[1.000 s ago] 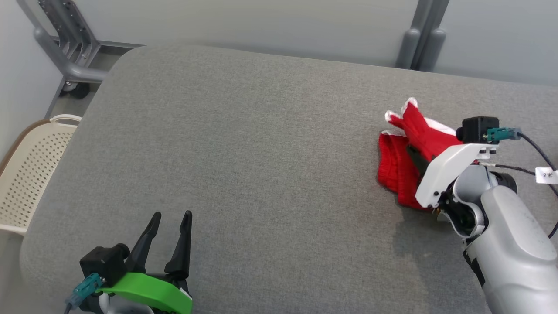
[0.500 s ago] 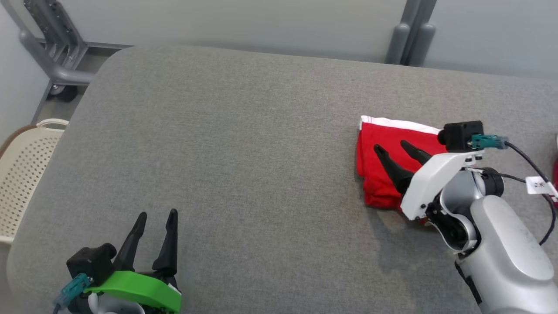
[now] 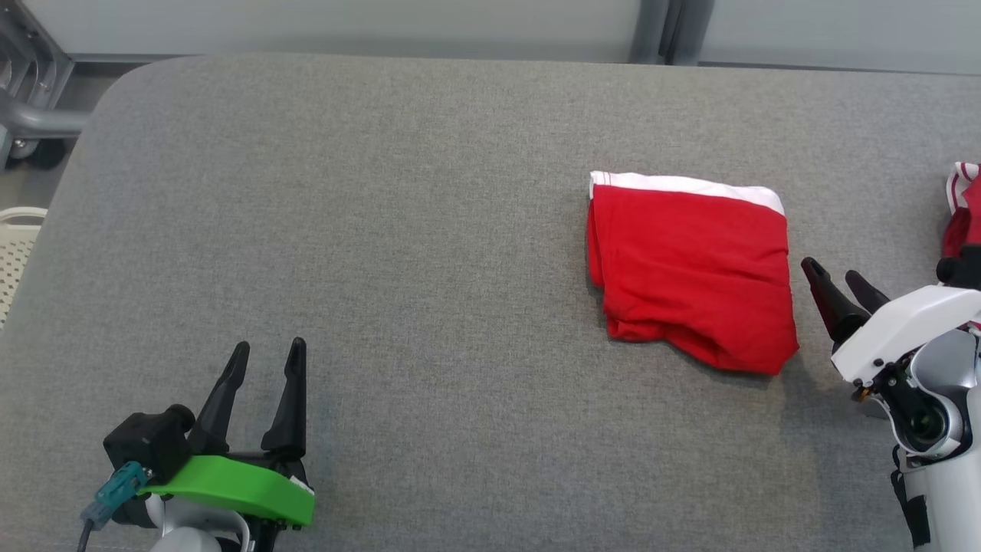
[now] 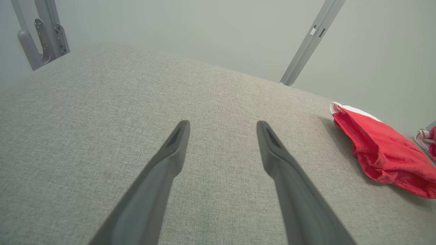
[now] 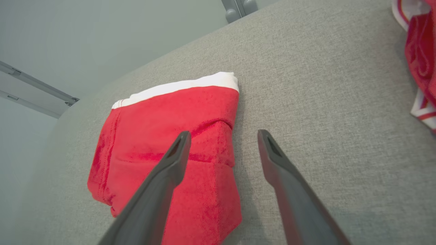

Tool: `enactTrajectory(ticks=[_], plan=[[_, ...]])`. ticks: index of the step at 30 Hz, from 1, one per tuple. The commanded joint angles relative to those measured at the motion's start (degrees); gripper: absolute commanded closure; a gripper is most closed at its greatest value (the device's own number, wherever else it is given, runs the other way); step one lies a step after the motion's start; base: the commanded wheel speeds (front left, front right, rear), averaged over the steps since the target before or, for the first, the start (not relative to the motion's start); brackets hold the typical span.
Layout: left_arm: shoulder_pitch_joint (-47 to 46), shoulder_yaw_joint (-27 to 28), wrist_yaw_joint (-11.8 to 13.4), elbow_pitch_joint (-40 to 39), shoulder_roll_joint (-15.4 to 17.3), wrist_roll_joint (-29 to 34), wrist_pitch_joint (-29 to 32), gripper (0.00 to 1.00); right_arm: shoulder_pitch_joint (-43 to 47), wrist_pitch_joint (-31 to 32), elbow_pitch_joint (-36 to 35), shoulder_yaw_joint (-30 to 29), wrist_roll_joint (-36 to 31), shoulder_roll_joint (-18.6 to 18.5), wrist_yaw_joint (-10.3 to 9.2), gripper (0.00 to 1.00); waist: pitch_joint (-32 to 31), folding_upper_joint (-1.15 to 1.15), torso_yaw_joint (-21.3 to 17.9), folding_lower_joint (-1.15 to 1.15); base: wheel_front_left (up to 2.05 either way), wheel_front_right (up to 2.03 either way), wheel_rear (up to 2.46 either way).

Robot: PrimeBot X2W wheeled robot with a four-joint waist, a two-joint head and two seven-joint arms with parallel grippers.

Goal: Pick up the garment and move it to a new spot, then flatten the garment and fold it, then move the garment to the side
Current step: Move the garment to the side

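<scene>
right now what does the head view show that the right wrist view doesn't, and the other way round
Extra in the head view: the left gripper, open, and a pale basket left of the grey table. Extra in the right wrist view: a rail on the wall. Shared: the folded red garment, the open right gripper beside it and apart from it, a second red garment, the table.

The folded garment [image 3: 690,276] lies on the padded table [image 3: 421,230], right of centre. The right gripper [image 3: 830,270] is just right of it.
</scene>
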Motion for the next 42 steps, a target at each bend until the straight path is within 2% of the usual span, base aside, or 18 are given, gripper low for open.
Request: enactTrajectory(ticks=[1,7,11,12,13,15,18,20,21,22,30,35,42], plan=[[-0.74,0.07,0.17,-0.05,0.46,0.66,-0.14,0.0,-1.44,0.29,0.77,-0.87,0.0,0.39,0.03,0.0,1.94,0.0,0.14,0.0,0.0,0.0,0.0],[-2.1,0.07,0.01,0.11,0.41,1.02,-0.18,0.0,-7.05,1.83,8.83,-4.85,-0.52,3.9,0.04,0.0,3.45,0.0,1.33,0.0,0.0,0.0,0.0],[-2.72,0.13,-0.06,0.59,0.06,1.06,-0.24,0.0,-10.07,4.14,13.7,-4.24,0.03,5.4,0.04,0.0,3.56,0.0,1.85,0.0,0.0,0.0,0.0],[-2.76,0.15,-0.12,0.69,-0.04,1.04,-0.26,0.0,-10.71,4.39,14.36,-3.9,-0.17,5.4,0.04,0.28,3.52,0.0,1.92,0.0,0.0,0.0,0.0],[-2.84,0.23,-0.16,0.76,-0.19,0.97,-0.28,0.0,-11.36,4.7,14.6,-3.18,-0.42,5.27,0.04,1.0,3.47,0.0,1.97,0.0,0.0,0.0,0.0],[-2.73,0.55,-0.05,0.85,-0.34,0.82,-0.33,0.0,-12.36,5.71,13.84,-0.48,-0.62,4.55,0.04,1.0,3.39,0.0,1.7,0.0,0.0,0.0,0.0],[-2.02,1.47,0.23,0.64,-0.36,0.48,-0.4,0.0,-14.04,8.16,10.74,5.49,-1.6,1.41,0.03,1.0,3.75,0.0,0.37,0.0,0.0,0.0,0.0],[-1.87,1.98,0.17,0.5,-0.36,0.53,-0.43,0.0,-15.14,10.21,8.51,8.47,-2.35,-1.63,0.03,1.0,4.04,0.0,-0.61,0.0,0.0,0.0,0.0],[-2.18,2.3,0.25,0.2,-0.4,0.74,-0.41,0.0,-16.39,12.17,6.8,9.87,-2.76,-4.87,0.02,1.0,4.32,0.0,-1.37,0.0,0.0,0.0,0.0],[-2.5,2.41,0.32,0.05,-0.57,0.77,-0.41,0.0,-16.92,13.03,6.01,10.12,-3.02,-6.57,0.02,1.0,4.44,0.0,-1.6,0.0,0.0,0.0,0.0],[-2.9,3.04,0.31,-1.11,-0.98,0.66,-0.4,0.0,-17.55,17.39,2.48,4.69,-5.23,-17.37,0.03,1.0,5.94,0.0,-3.24,0.0,0.0,0.0,0.0],[-4.08,2.87,-0.06,-1.14,-1.31,0.66,-0.4,0.0,-19.23,15.54,5.4,-0.73,-8.48,-20.36,0.03,1.0,7.59,0.0,-3.57,0.0,0.0,0.0,0.0],[-5.7,2.29,-0.53,-0.81,-1.8,0.42,-0.17,0.0,-21.77,11.49,12.35,-5.62,-15.16,-22.03,0.02,1.0,9.96,0.0,-2.67,0.0,0.0,0.0,0.0]])
